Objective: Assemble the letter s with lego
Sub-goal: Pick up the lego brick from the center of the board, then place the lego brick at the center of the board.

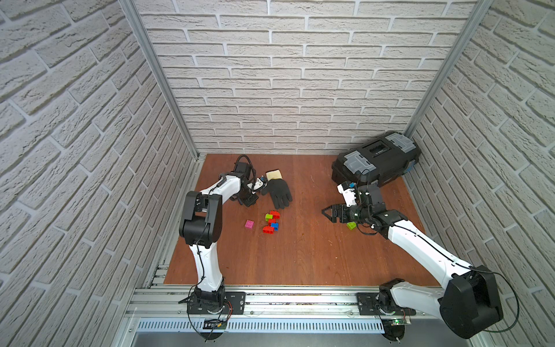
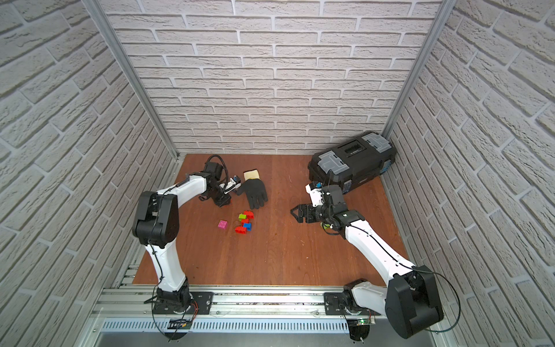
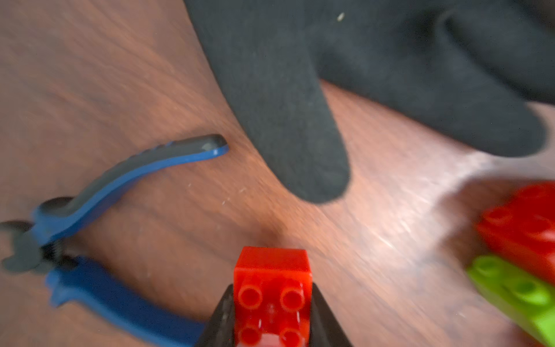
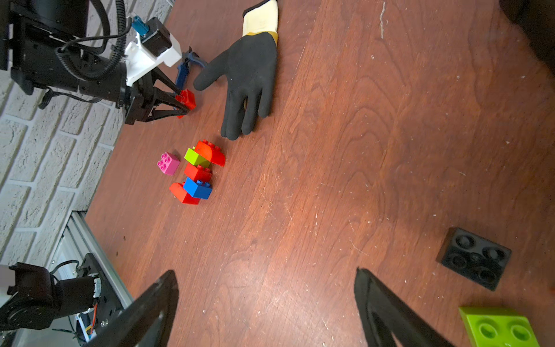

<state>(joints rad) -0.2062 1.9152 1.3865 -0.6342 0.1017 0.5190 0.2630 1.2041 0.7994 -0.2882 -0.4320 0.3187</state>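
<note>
We see the lego in four places. One red brick (image 3: pixel 271 270) is clamped between the fingers of the left gripper (image 4: pixel 183 107), its studs facing the wrist camera. It is just beside the thumb tip of the glove (image 4: pixel 249 75), and we cannot tell whether it touches the table (image 1: pixel 300 255).

The main cluster (image 1: pixel 271 222) lies on the table near the glove's fingertips. It has a green and a rounded red brick at the glove end, a red one in the middle, and a blue brick (image 4: pixel 197 188) with another red at the other end, all touching. A pink brick (image 1: pixel 249 224) stands just beside the cluster on the left arm's side, apart from it.

Well apart, on the right side, a second green brick (image 4: pixel 498 329) and a black brick (image 4: pixel 474 258) lie near the right gripper (image 4: pixel 267 279). The black one shows its studded top. The right gripper's fingers stand wide apart over bare wood, with nothing between them.

Blue-handled pliers (image 3: pixel 120 177) lie beside the left gripper, near the glove's thumb. A black toolbox (image 1: pixel 375 162) sits in the back right corner, against the walls.
</note>
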